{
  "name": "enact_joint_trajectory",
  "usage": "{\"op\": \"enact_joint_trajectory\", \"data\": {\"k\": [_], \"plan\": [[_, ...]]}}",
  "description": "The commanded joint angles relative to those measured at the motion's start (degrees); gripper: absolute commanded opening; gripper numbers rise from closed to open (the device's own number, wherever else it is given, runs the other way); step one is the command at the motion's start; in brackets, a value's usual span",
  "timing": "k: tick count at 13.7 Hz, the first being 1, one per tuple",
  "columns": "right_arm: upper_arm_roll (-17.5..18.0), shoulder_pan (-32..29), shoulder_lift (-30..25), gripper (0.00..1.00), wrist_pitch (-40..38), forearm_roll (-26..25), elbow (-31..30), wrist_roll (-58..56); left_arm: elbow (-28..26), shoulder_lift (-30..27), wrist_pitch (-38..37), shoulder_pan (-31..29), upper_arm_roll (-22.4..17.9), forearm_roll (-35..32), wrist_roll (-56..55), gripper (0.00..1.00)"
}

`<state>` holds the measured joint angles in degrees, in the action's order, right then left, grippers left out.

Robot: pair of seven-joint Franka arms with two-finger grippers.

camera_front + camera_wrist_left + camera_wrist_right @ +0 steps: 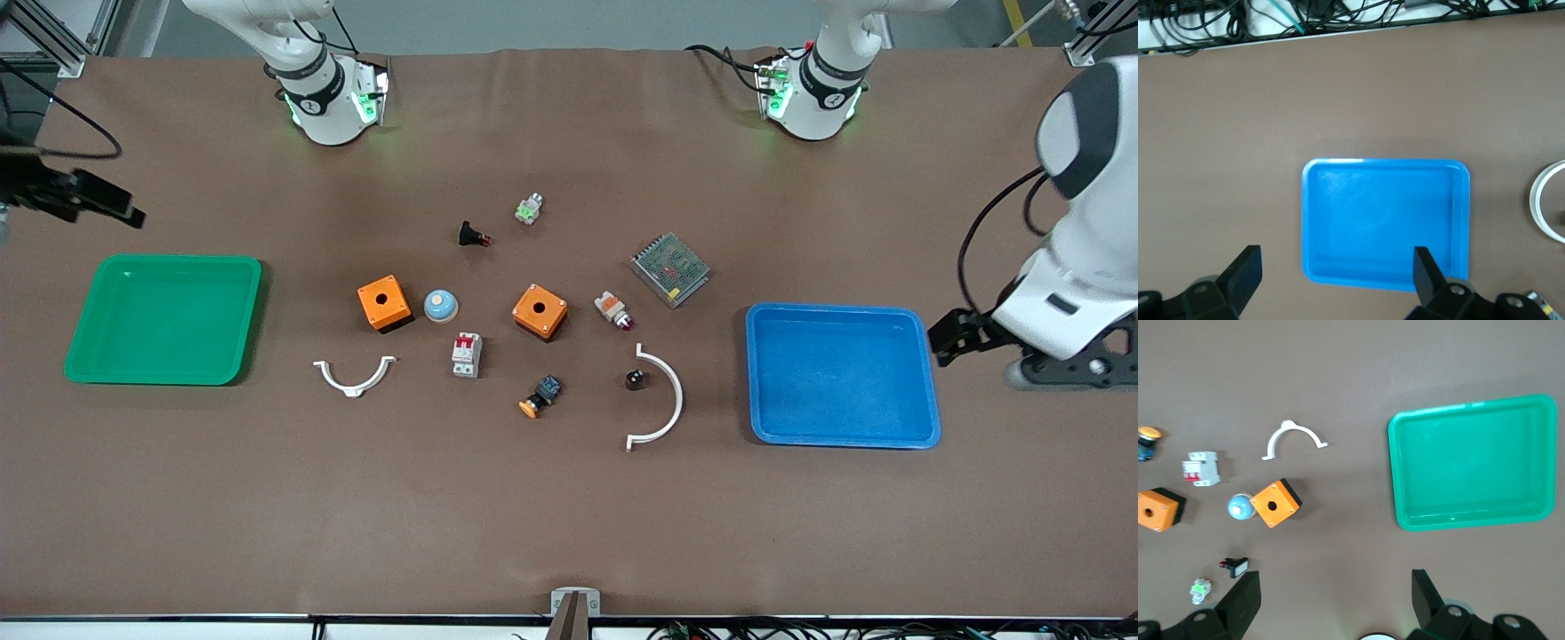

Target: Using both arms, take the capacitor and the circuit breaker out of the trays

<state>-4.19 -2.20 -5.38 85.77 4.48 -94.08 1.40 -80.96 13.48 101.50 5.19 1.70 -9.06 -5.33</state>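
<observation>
The capacitor (634, 380), a tiny black cylinder, stands on the table inside the curve of a white clip (662, 400). The breaker (466, 355), white-grey with red levers, lies between the two orange boxes, nearer the front camera. It also shows in the right wrist view (1201, 468). My left gripper (944, 340) hangs open and empty at the blue tray's (840, 373) edge toward the left arm's end; its wrist view shows it (1336, 270) over that tray (1385, 223). My right gripper (120, 209) is open and empty above the table by the green tray (164, 318), as its wrist view shows (1335, 593).
Two orange boxes (384, 302) (540, 311), a blue dome (440, 306), a second white clip (354, 375), a metal power supply (670, 268), a white-orange switch (613, 309), an orange-capped push button (540, 397), a black red-tipped part (474, 236) and a green-white part (529, 209) lie mid-table.
</observation>
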Motion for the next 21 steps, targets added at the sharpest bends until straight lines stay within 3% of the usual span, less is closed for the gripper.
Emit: {"op": "enact_joint_trajectory", "data": {"k": [1, 9, 12, 17, 21], "plan": [[0.4, -0.4, 6.5, 1.0, -3.2, -1.0, 11.6, 0.0, -1.4, -4.2, -4.0, -1.1, 0.6, 0.1, 2.2, 1.0], [0.6, 3.1, 6.4, 1.0, -2.1, -6.1, 11.5, 0.6, -3.2, -10.9, -12.8, -1.5, 0.7, 6.6, 3.2, 1.0], [0.6, 3.0, 6.4, 1.0, -1.0, -6.1, 11.0, 0.7, -7.4, -14.6, -12.7, -7.7, 6.9, 8.7, 3.1, 1.0], [0.4, 2.8, 6.6, 1.0, 0.7, -6.1, 11.1, 0.6, -16.0, -20.7, -9.2, -8.0, 9.4, 9.1, 2.3, 1.0], [0.3, 2.8, 6.8, 1.0, 0.8, -6.2, 11.7, 0.6, -15.3, -20.5, -9.3, -8.1, 9.1, 9.1, 2.9, 1.0]]}}
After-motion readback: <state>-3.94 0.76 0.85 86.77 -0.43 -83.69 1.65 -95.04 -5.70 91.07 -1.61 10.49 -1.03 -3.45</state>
